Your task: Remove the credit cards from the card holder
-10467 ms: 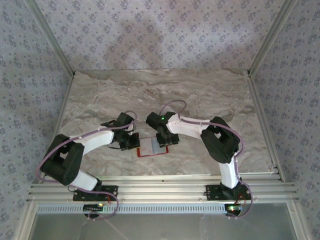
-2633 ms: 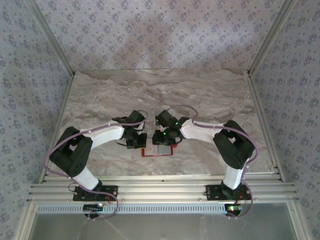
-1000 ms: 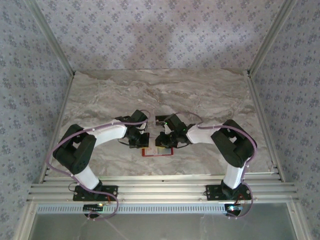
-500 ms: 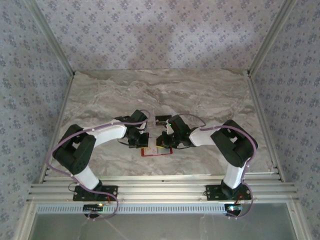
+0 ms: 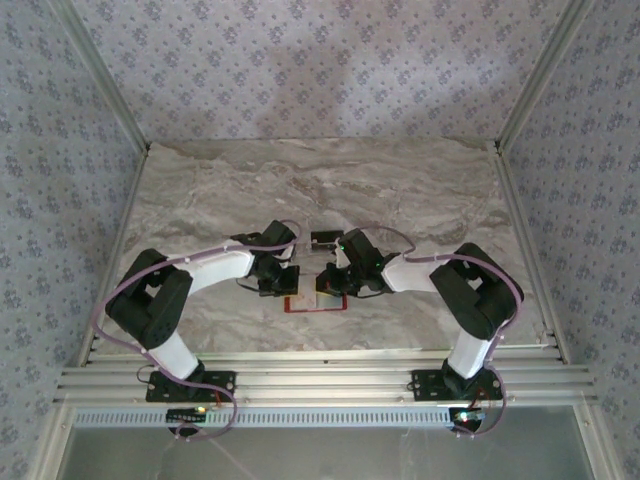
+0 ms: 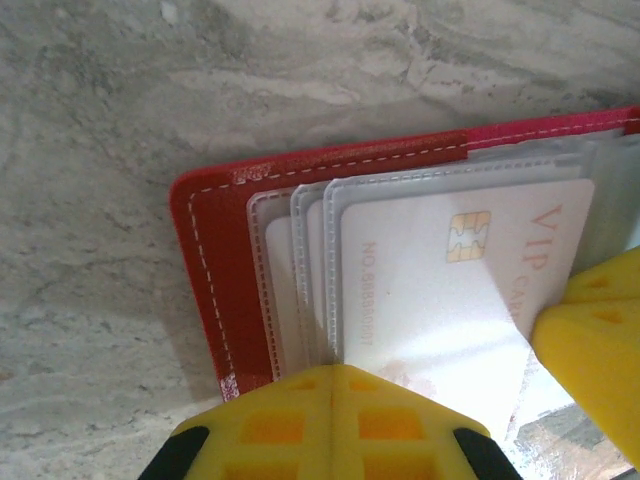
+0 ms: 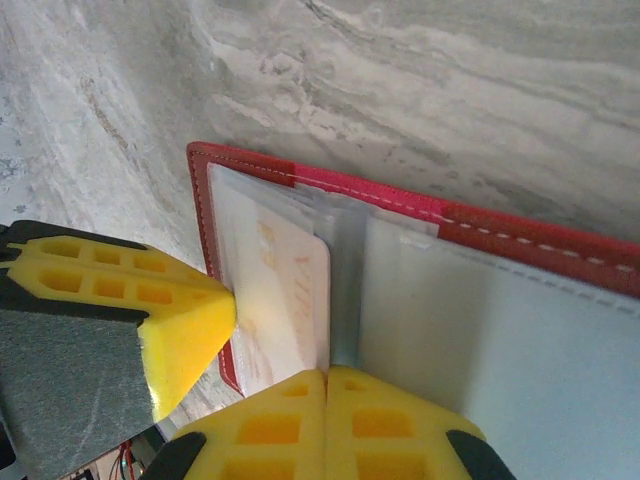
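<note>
I see holder open, card in its sleeve, not out yet. L gripper and R gripper both closed at holder's edge; can't tell if either pinches anything.

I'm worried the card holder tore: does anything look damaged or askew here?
Nothing stands out. The card holder lies open, flat on the table, its fanned clear sleeves showing a white card. The left gripper and right gripper are shut.

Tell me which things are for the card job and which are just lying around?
For the job: red card holder, VIP card inside it, left hand, right hand.
Just around: marble tabletop, flowery walls, small dark thing (too small to tell).
</note>
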Controlling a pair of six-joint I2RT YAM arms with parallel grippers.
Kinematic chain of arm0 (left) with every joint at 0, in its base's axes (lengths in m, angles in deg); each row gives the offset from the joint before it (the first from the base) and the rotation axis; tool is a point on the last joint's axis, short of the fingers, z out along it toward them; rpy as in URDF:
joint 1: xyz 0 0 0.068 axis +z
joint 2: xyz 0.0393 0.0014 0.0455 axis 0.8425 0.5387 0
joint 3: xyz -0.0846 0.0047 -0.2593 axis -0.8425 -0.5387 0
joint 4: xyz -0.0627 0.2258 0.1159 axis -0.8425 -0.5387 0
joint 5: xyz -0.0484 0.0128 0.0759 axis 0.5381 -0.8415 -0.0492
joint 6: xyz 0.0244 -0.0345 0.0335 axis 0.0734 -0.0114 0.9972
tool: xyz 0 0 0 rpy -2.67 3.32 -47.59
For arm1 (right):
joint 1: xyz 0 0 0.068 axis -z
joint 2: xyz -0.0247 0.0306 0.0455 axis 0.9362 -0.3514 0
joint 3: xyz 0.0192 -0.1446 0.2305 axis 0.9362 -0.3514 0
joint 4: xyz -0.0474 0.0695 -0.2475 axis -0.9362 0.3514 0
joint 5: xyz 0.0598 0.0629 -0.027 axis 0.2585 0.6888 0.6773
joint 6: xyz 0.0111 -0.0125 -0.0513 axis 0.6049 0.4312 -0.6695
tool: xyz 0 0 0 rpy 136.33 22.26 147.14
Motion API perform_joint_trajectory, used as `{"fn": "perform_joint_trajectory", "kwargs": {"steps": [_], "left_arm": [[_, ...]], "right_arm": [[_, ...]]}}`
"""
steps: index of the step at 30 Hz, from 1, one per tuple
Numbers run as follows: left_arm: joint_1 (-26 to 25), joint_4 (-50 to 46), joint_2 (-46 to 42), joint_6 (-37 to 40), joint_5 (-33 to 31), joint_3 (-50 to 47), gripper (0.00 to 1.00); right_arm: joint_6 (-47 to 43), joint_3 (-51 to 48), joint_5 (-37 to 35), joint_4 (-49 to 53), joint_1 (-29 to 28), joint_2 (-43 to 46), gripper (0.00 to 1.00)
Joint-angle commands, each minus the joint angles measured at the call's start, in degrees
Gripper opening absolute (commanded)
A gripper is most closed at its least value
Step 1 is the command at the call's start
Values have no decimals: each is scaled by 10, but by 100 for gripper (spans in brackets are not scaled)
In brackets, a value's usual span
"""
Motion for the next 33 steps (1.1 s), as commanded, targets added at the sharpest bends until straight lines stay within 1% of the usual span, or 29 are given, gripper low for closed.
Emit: {"fn": "perform_joint_trajectory", "kwargs": {"steps": [1, 11, 14, 16, 19, 23, 25, 33], "left_arm": [[-1, -31, 0, 7, -19, -14, 0], [-1, -38, 0, 10, -20, -5, 0], [-1, -33, -11, 5, -16, -4, 0], [-1, -20, -22, -1, -4, -4, 0], [-1, 0, -31, -8, 20, 2, 0], [-1, 23, -30, -21, 45, 0, 7], [-1, 32, -28, -24, 52, -4, 8], [-1, 30, -6, -20, 43, -11, 9]], "right_arm": [[-14, 5, -29, 43, 7, 23, 0], [-20, 13, -55, 76, 7, 34, 0], [-30, 19, -36, 69, 5, 26, 0], [-34, 29, -14, 62, 2, 14, 0], [-35, 36, -5, 55, -6, 4, 0], [-29, 40, 1, 46, -9, -7, 0], [-29, 42, 5, 45, -10, -10, 0], [-31, 43, 1, 50, -9, -8, 0]]}}
